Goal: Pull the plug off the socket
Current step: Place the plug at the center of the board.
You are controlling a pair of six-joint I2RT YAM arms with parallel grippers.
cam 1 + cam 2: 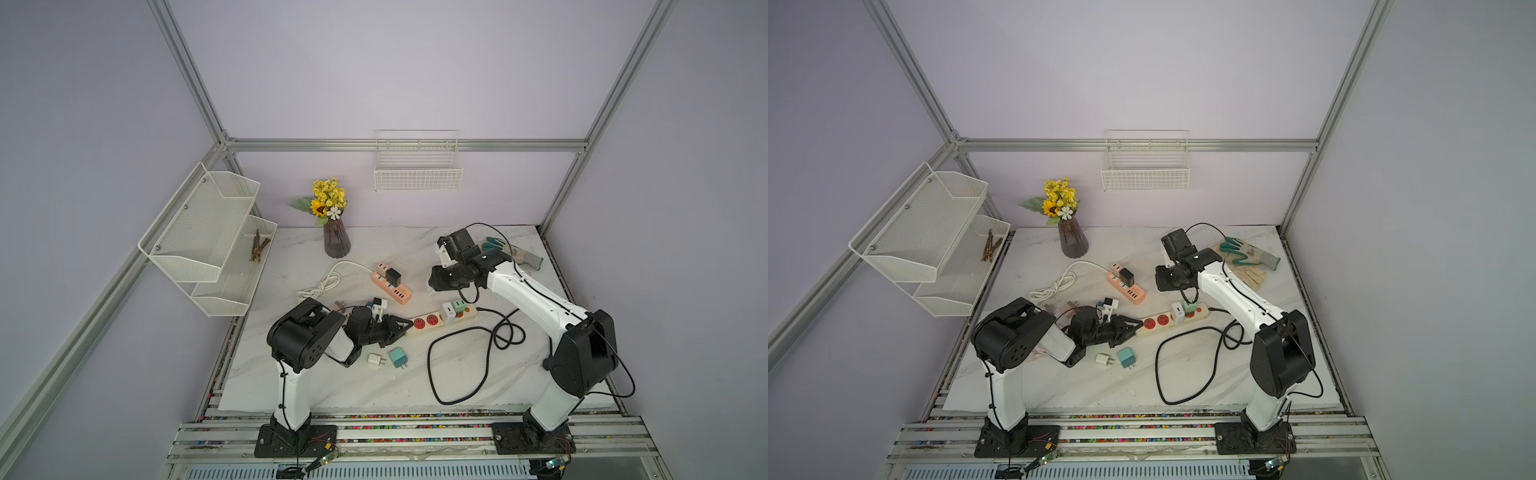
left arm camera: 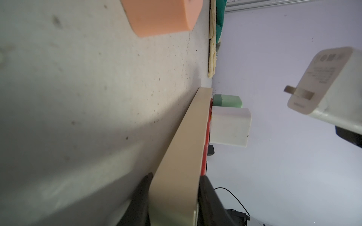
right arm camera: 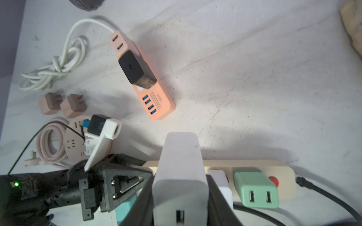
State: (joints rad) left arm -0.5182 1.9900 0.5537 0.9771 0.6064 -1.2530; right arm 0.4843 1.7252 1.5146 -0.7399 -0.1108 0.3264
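Right end effector (image 3: pixel 180 187) is pinching the white plug (image 3: pixel 180 152) by its flat sides, prongs clear above the beige socket strip (image 3: pixel 254 163) the left end effector (image 2: pixel 176 180) clamps; looks light, rigid, slick, so grip mid-body.

Matt plastic power strip (image 3: pixel 254 162) lies on a scuffed, marble-veined tabletop (image 1: pixel 374 386).
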